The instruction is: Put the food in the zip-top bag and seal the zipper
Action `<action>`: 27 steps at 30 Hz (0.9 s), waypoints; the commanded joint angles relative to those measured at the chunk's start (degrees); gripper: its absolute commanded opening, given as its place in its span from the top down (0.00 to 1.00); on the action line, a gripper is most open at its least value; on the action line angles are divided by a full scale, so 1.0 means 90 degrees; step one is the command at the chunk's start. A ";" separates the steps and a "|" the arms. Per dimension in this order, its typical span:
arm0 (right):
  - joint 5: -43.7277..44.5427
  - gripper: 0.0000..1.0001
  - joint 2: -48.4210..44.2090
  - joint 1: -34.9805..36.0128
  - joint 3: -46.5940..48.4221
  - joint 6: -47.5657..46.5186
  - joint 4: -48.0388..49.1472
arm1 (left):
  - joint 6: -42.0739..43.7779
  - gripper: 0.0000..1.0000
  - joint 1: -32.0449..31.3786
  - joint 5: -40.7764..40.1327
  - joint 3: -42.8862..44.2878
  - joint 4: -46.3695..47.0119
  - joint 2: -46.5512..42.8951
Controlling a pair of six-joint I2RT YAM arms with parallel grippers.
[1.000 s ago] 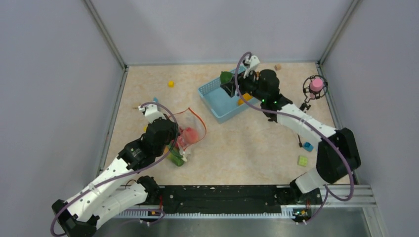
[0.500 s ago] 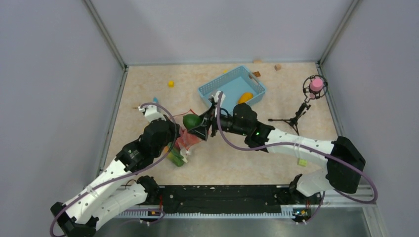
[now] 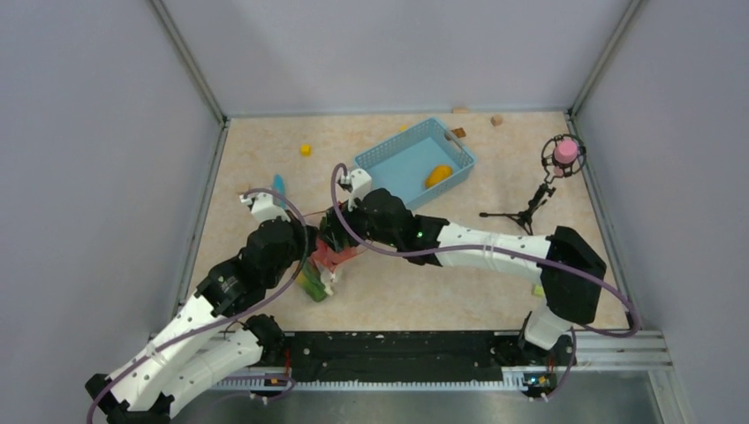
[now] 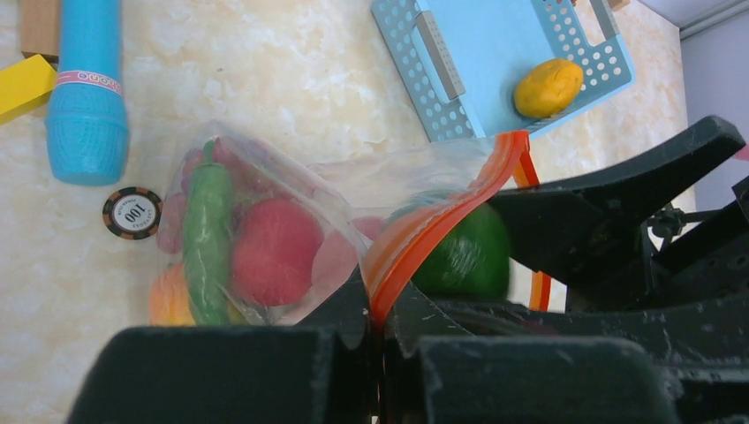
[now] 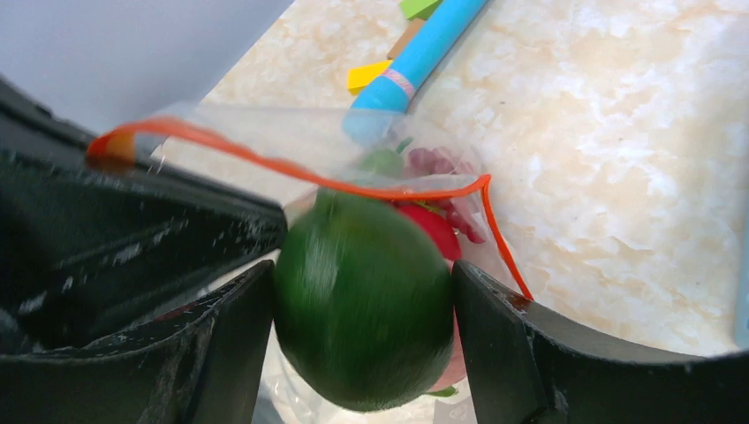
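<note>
So, the right hand (image 5: 364, 353) is pinching the green pepper (image 5: 362, 300) between its fingers, right at the open mouth of the zip-top bag (image 4: 291, 190), just by the orange-red zipper (image 5: 265, 163). Meanwhile the left hand (image 4: 380, 349) is clamped tight on that zipper strip. The bag lies just beyond its fingertips on the surface (image 4: 265, 79), with the red tomato (image 4: 274, 252) and long green chili (image 4: 208, 238) inside.

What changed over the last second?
The right gripper carried the green pepper from the blue basket leftward to the mouth of the zip-top bag, still gripped. The left gripper stayed clamped on the zipper; the mango stayed in the basket.
</note>
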 commanded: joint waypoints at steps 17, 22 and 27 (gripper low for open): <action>0.0103 0.20 0.0233 0.0276 0.1453 -0.0631 -0.1091 | -0.0022 1.00 -0.0006 0.0017 0.0266 0.0179 -0.0242; 0.0474 0.16 -0.0531 0.0275 0.1098 -0.0922 -0.1060 | -0.0021 1.00 -0.0006 -0.0124 0.0267 0.0134 -0.0269; 0.1199 0.12 -0.1356 0.0270 0.0372 -0.0951 -0.0828 | -0.0034 1.00 -0.0006 -0.0183 0.0256 0.0120 -0.0271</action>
